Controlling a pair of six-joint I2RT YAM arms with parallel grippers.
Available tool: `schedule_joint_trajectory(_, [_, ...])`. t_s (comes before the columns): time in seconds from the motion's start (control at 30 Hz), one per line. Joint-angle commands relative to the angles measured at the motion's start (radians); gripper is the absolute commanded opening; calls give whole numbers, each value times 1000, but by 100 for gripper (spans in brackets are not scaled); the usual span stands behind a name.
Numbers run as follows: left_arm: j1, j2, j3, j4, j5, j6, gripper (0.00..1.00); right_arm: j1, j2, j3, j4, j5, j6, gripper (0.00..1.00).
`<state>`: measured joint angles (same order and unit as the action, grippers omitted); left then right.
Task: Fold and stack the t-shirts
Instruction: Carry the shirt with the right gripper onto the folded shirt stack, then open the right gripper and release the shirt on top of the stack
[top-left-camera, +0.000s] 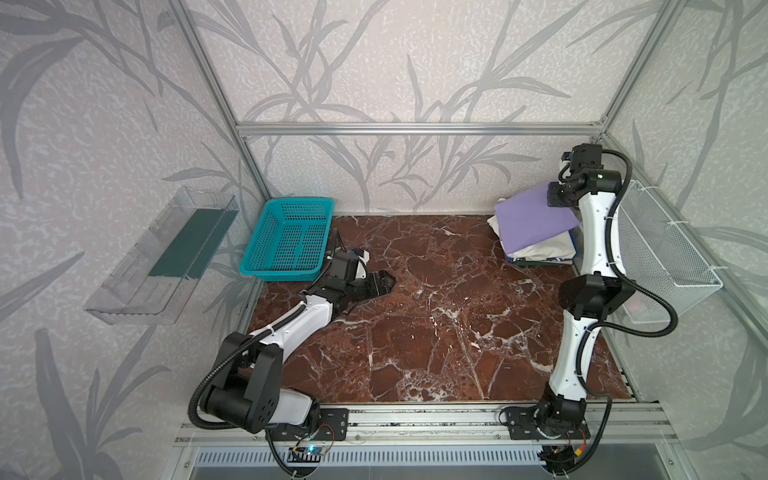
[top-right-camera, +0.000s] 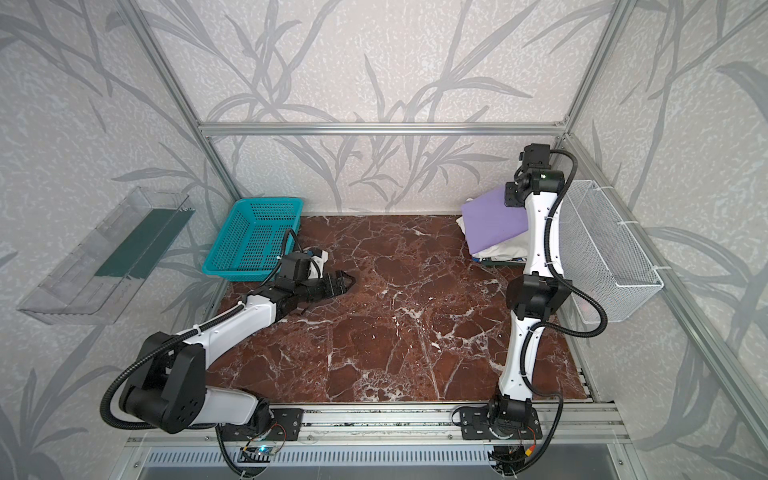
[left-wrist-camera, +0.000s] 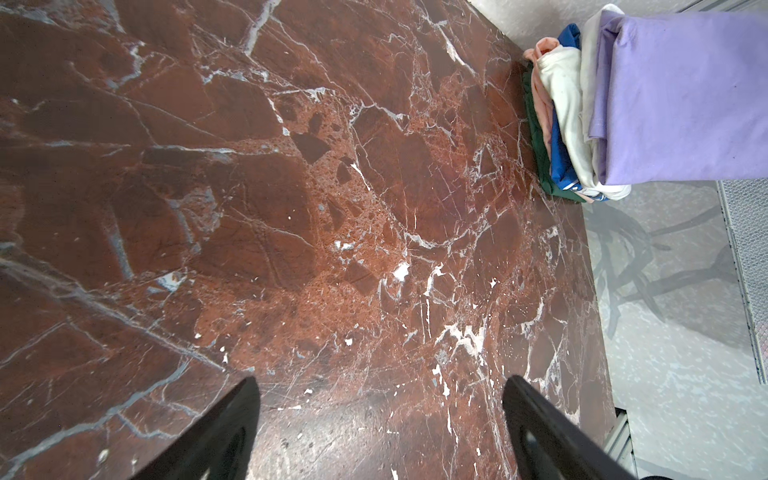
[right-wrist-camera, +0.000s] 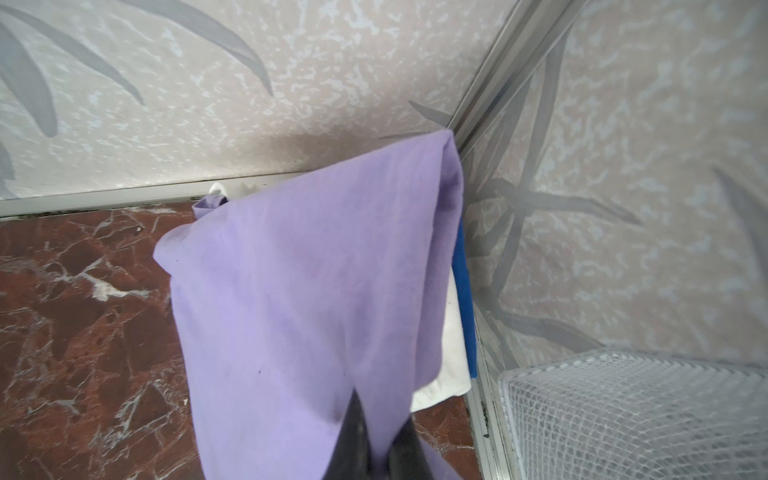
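Right gripper (right-wrist-camera: 380, 440) clamps a soft, likely limp purple shirt (right-wrist-camera: 307, 291) by its edge (probably the best hold) over the far-right stack (top-left-camera: 544, 249); left gripper (left-wrist-camera: 380, 415) spread, empty

**Arm and gripper pose, both sides**

Left arm (top-left-camera: 299, 320) reaches forward, low and nearly level. Left gripper (top-left-camera: 384, 283) has its jaws wide apart. Right arm (top-left-camera: 575, 353) is stretched far to the back, forearm raised, wrist bent downward. Right gripper (right-wrist-camera: 376, 432) has its jaws pinched tight on the lavender t-shirt (right-wrist-camera: 311, 270).
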<state>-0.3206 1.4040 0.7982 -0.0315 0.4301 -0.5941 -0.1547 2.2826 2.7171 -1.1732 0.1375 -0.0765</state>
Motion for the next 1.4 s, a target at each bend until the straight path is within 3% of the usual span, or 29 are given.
schedule_joint_trajectory(0.0, [-5, -14, 27, -11, -1, 19, 92, -4, 51, 39, 33, 107, -3, 0])
schedule_joint_trajectory(0.1, [-4, -17, 28, -19, -8, 22, 92, -5, 89, 63, 39, 173, 101, 0])
schedule_joint_trajectory(0.4, [-5, -4, 34, -25, -16, 22, 92, -4, 143, 67, 113, 323, 39, 0])
schedule_joint_trajectory(0.43, [-5, -1, 37, -28, -17, 23, 92, -3, 149, 68, 120, 333, 33, 9])
schedule_joint_trajectory(0.5, [-5, 1, 43, -41, -32, 17, 92, -5, 157, 70, 119, 333, 24, 62])
schedule_joint_trajectory(0.53, [-5, -2, 45, -45, -42, 13, 92, -5, 161, 75, 106, 329, 31, 81])
schedule_joint_trajectory(0.6, [-5, -8, 43, -43, -51, 13, 93, -4, 155, 87, 74, 298, 69, 91])
schedule_joint_trajectory(0.7, [-5, -14, 42, -35, -58, 11, 94, 3, 115, 62, 58, 167, 120, 93])
schedule_joint_trajectory(0.97, [-5, -39, 34, -56, -123, 40, 94, 80, -20, -80, 98, 25, 157, 98])
schedule_joint_trajectory(1.03, [-3, -60, 35, -87, -194, 57, 97, 97, -47, -96, 75, -4, 171, 100])
schedule_joint_trajectory(1.17, [5, -147, 17, -147, -448, 63, 99, 133, -116, -147, 2, 4, 221, 99])
schedule_joint_trajectory(1.23, [11, -209, 1, -154, -547, 88, 99, 158, -184, -256, 29, 14, 208, 99])
schedule_joint_trajectory(1.37, [24, -331, -54, -118, -699, 149, 99, 177, -426, -656, 261, -38, 229, 99])
